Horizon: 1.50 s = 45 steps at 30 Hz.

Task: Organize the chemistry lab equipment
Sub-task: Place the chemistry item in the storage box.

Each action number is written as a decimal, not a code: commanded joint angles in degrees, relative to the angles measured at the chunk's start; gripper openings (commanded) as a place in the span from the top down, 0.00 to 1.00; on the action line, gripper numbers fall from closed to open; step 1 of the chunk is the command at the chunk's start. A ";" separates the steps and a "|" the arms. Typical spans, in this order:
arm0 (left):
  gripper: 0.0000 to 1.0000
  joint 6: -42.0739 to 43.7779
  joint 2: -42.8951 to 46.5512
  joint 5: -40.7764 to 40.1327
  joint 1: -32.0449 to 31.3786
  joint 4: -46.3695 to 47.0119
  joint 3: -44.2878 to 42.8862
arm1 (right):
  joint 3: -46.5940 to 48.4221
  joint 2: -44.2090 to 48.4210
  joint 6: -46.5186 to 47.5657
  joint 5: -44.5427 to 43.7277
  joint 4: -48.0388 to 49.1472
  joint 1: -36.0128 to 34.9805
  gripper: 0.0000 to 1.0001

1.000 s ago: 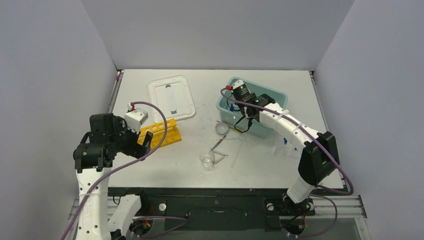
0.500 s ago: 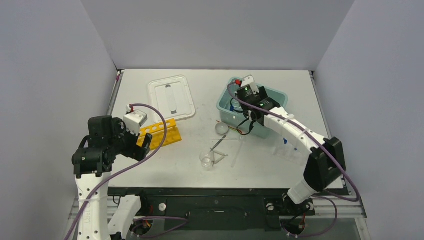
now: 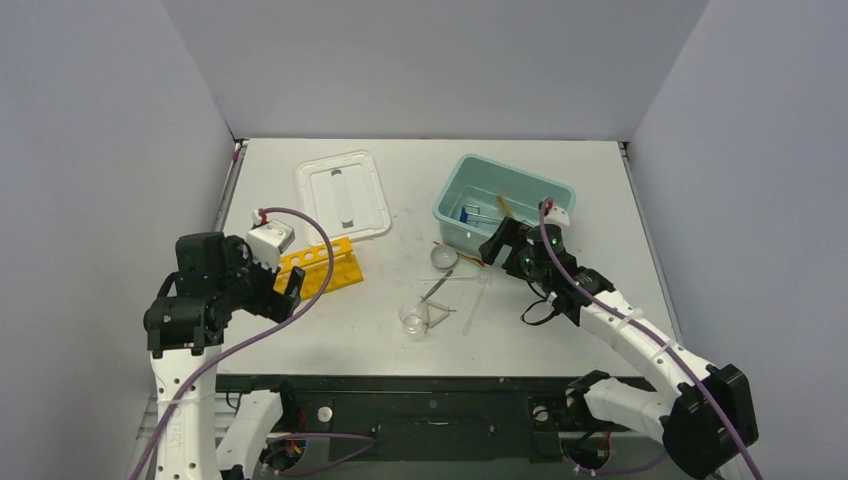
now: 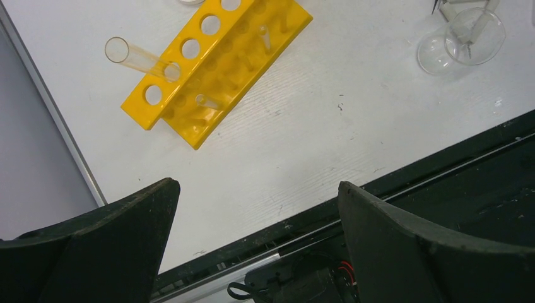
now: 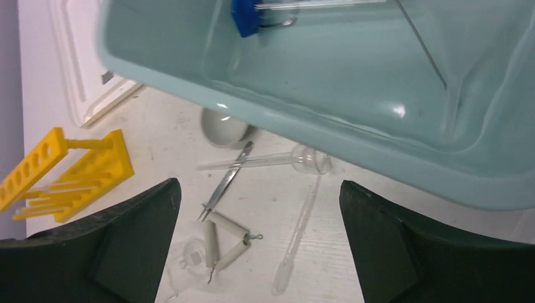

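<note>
White table [image 3: 410,180] — tub [image 5: 315,76] cropped at right wrist's frame edge; left gripper [image 4: 255,189], right gripper [image 5: 257,188] both gape empty.

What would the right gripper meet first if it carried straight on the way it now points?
Probably the teal tub's near wall, just ahead of the right gripper's open jaws; depth is unclear.

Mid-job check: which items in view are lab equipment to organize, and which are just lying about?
To organize: yellow rack, glass tube, beaker, wire triangle, metal tongs, round dish, pipette, blue-capped vial.
Not equipment: teal tub, white lid.
</note>
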<state>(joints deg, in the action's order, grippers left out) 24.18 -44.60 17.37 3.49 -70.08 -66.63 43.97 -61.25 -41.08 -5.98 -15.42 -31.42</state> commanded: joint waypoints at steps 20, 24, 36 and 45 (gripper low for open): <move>0.03 -3.01 4.80 -5.20 0.22 3.85 -0.76 | -2.07 0.65 -17.48 -0.95 2.98 -2.61 0.00; 0.03 -3.43 5.88 -5.72 0.25 5.17 -0.05 | 0.97 -4.14 -20.12 -8.33 -2.66 -8.93 0.01; 0.03 -2.08 7.67 -6.55 0.23 4.80 2.57 | 15.09 -27.94 -31.20 -18.98 -11.67 -20.21 0.15; 0.04 -1.05 8.71 -7.00 0.21 4.39 3.18 | 21.43 -35.83 -38.24 -25.61 -15.11 -20.60 0.20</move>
<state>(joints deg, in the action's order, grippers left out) 22.13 -36.49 10.90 3.49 -67.46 -63.59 61.36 -96.05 -74.59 -24.93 -28.40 -51.77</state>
